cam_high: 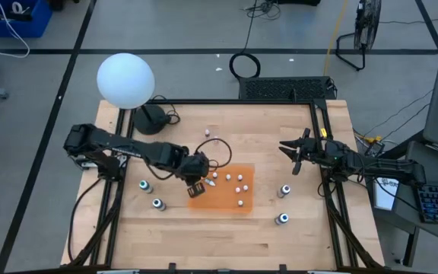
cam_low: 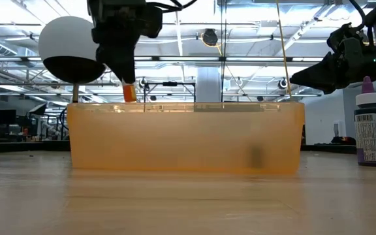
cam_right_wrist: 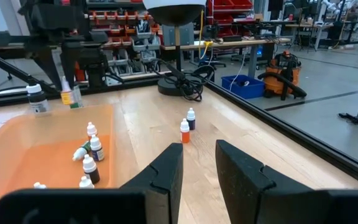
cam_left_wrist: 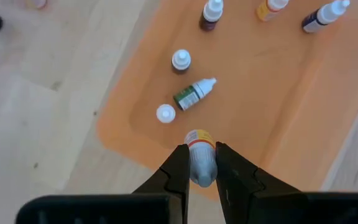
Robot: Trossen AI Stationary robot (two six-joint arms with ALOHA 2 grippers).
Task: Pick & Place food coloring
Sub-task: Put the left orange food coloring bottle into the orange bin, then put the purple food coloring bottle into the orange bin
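Note:
My left gripper (cam_high: 195, 186) hangs over the left edge of the orange tray (cam_high: 226, 199) and is shut on a tiny orange food coloring bottle (cam_left_wrist: 198, 140). Several tiny white-topped bottles (cam_high: 239, 180) stand inside the tray, and a green one (cam_left_wrist: 193, 94) lies on its side on the tray floor. Two more tiny bottles (cam_right_wrist: 184, 130) stand on the table beyond the tray. Larger grey bottles with teal tops stand left (cam_high: 144, 186) and right (cam_high: 285, 190) of the tray. My right gripper (cam_high: 295, 152) waits open near the right edge, touching nothing. My left gripper pinches the tiny orange bottle by its white upper end (cam_left_wrist: 201, 175) between the two fingers, coming from above and pointing down. The bottle is lifted clear and hangs upright, its orange body (cam_low: 129, 92) below the fingertips, above the tray's rim.
A white globe lamp (cam_high: 125, 80) on a black base stands at the far left corner, its cable trailing across the table. Black frame rails run along the table's left and right sides. In the low view a purple-topped bottle (cam_low: 373, 124) stands right of the tray.

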